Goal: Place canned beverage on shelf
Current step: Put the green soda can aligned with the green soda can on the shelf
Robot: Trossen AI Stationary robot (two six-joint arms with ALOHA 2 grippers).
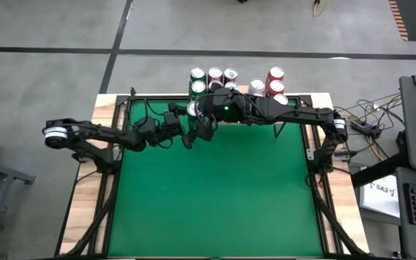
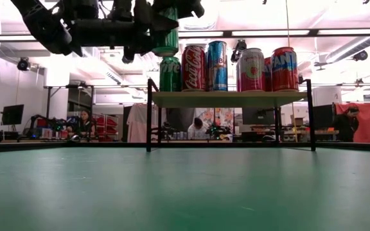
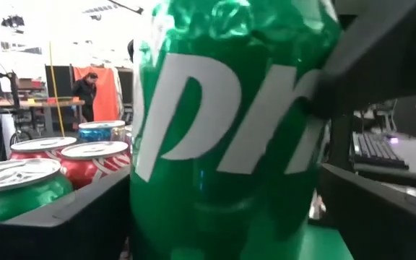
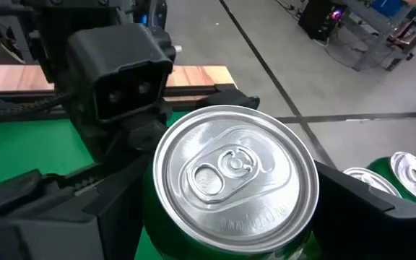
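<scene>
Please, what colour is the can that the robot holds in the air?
The held can is green with white lettering and a silver top, best seen in the left wrist view.

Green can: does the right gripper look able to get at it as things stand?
Probably yes: the right gripper already straddles the green can from above, while the left gripper comes at its side.

The can [image 4: 235, 184] between my two hands is metal: its lid is bare brushed aluminium, smooth, with a soft shine, and its green wall [image 3: 230, 130] is glossy and reflects the lights. The fingers [image 4: 381, 209] of my right hand look like matt black plastic, a little grainy. The worktop [image 1: 215, 188] has a green cover, matt like felt, with pale wood at its edges. The shelf [image 2: 230, 98] has a light wooden board on thin black metal legs. The other cans [image 2: 236, 67] on it are shiny too.
</scene>
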